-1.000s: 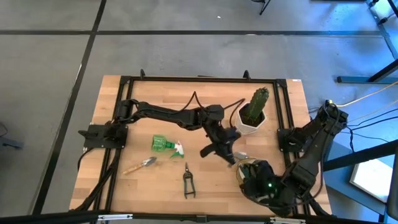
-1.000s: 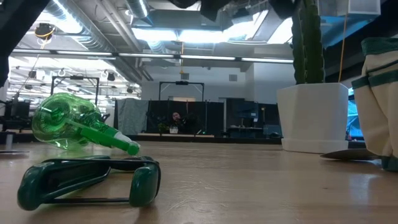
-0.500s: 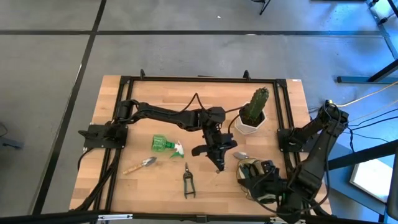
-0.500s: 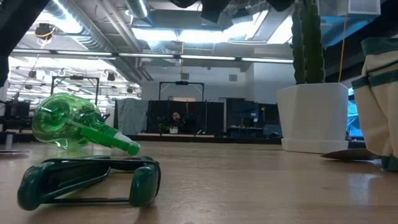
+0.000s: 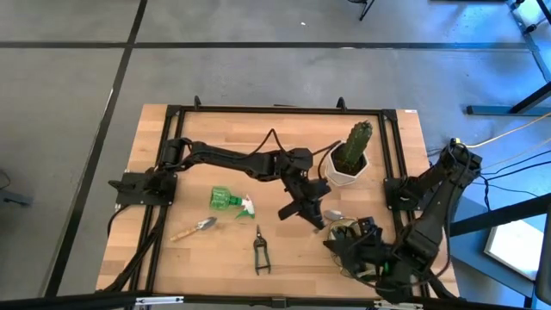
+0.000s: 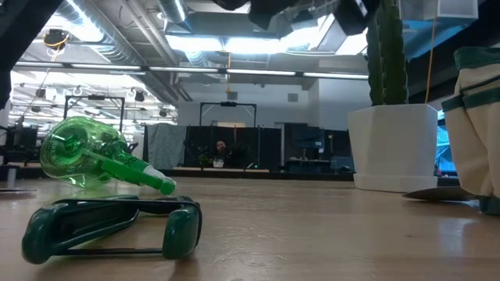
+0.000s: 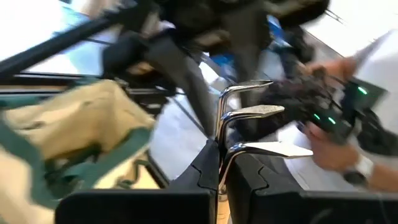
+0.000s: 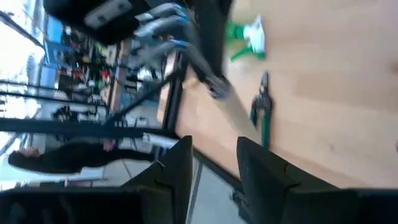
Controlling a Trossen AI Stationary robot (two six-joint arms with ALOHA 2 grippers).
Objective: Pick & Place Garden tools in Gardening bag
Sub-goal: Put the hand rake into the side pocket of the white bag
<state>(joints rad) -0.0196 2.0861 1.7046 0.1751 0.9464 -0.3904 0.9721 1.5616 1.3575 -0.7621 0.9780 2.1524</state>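
Observation:
My left gripper (image 5: 308, 213) hangs over the table's middle, just left of the olive-khaki gardening bag (image 5: 346, 232), and is shut on a silver three-pronged hand tool (image 7: 255, 112). The bag stands near the front right; it also shows in the left wrist view (image 7: 81, 137) and in the low view (image 6: 476, 133). My right gripper (image 5: 349, 251) is at the bag's near side, open, with nothing between its fingers (image 8: 180, 168). A green spray bottle (image 5: 228, 200), a wooden-handled trowel (image 5: 194, 229) and pruning shears (image 5: 260, 251) lie flat on the table. My left gripper pinches the tool's silver neck (image 7: 221, 149) between its two fingers, just behind the prongs. The curved prongs (image 7: 267, 149) stick out past the fingertips toward the bag. The tool is lifted clear of the table. Its handle sticks out past the fingers.
A cactus in a white pot (image 5: 349, 159) stands behind the bag, close to the left arm's wrist. A silver blade (image 5: 332, 213) lies beside the bag. A black frame (image 5: 275, 110) runs round the table. Bare wood lies between the shears and the bag.
My left gripper has swung with the pronged tool a little toward the table's near-left, then back toward the bag. My right arm's wrist has turned at the bag's near side. The spray bottle, trowel and shears have stayed put.

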